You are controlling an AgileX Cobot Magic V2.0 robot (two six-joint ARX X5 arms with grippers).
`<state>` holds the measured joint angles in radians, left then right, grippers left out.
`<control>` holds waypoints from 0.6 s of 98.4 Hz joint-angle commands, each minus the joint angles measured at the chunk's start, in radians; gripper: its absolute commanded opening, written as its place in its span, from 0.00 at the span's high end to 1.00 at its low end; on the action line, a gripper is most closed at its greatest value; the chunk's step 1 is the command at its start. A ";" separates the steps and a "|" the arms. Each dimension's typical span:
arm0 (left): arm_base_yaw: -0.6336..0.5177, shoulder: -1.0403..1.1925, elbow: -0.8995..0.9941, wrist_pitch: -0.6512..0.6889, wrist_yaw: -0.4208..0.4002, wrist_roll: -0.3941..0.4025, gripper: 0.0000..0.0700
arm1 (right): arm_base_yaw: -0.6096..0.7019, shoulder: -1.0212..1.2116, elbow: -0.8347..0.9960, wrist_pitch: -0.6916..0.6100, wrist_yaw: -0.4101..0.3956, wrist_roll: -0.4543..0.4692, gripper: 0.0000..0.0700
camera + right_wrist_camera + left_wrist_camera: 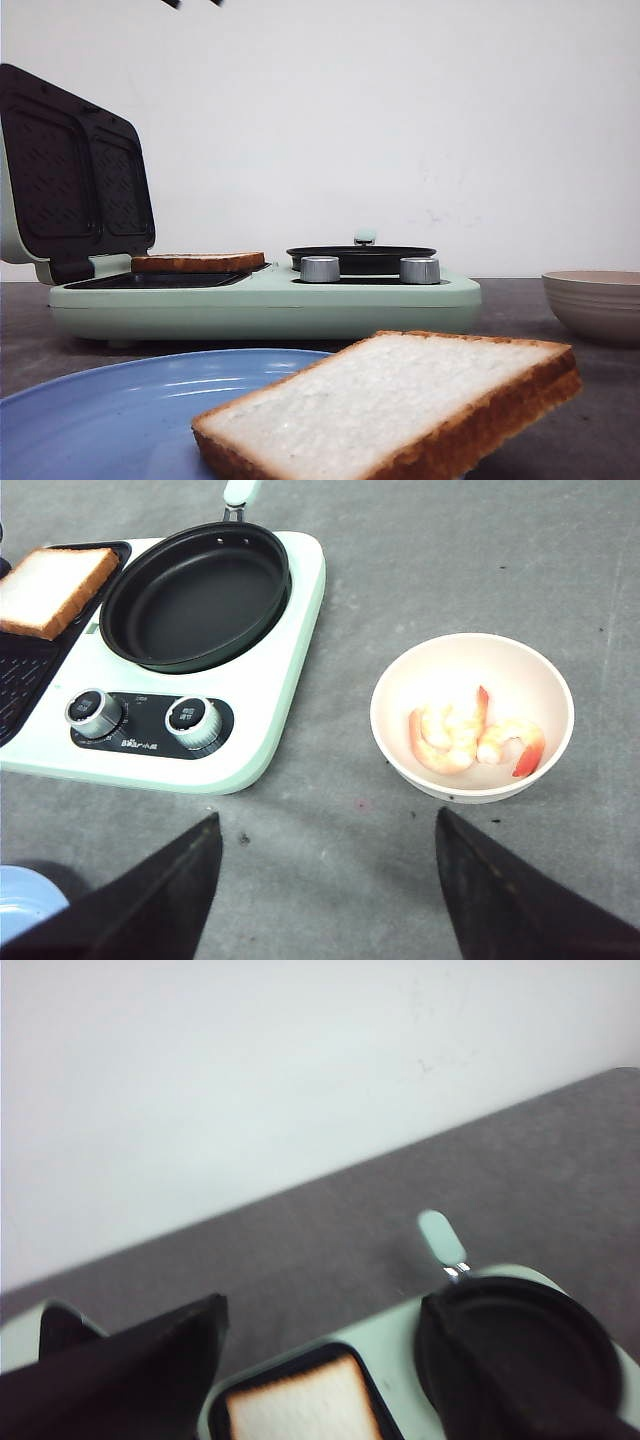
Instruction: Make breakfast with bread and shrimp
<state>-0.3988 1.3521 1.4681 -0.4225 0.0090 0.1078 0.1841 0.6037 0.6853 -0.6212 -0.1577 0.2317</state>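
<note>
**Both pincers open, nothing held**

Right pincer [325,890] spread wide, empty, above table [480,550] w/ shrimp [470,735] in bowl [400,750]. Left pincer [330,1360] open over breakfast maker [300,300], one bread slice [305,1410] on grill plate; other slice [400,405] on blue plate [100,420].

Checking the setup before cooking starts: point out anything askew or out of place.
One bread slice sits tilted, half on the blue plate with its right end hanging past the rim. The other slice lies flat on the grill plate; the shrimp are in their bowl.

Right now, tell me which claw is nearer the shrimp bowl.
Right. The right claw hangs open just short of the shrimp bowl; the left claw is over the cooker's bread plate.
</note>
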 commanded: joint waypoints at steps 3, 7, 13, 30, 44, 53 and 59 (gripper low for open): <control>0.000 -0.040 -0.008 -0.037 0.051 -0.027 0.49 | 0.003 0.003 0.008 -0.002 0.000 -0.012 0.40; 0.000 -0.068 -0.034 -0.033 0.065 -0.034 0.49 | 0.003 0.003 0.008 -0.010 -0.003 -0.012 0.40; 0.000 -0.120 -0.096 -0.004 0.073 -0.048 0.49 | 0.003 0.003 0.008 -0.024 -0.014 -0.013 0.40; -0.001 -0.308 -0.354 0.151 0.073 -0.171 0.48 | 0.003 0.008 0.005 -0.064 -0.080 -0.008 0.40; -0.001 -0.444 -0.497 0.194 0.073 -0.230 0.48 | 0.003 0.034 -0.030 -0.060 -0.189 0.037 0.40; -0.003 -0.500 -0.522 0.158 0.077 -0.224 0.48 | 0.003 0.064 -0.079 -0.035 -0.274 0.080 0.40; -0.003 -0.523 -0.521 0.138 0.078 -0.220 0.48 | 0.003 0.085 -0.117 -0.008 -0.348 0.108 0.40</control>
<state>-0.3969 0.8394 0.9314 -0.2863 0.0822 -0.1001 0.1841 0.6647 0.5968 -0.6529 -0.4355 0.2821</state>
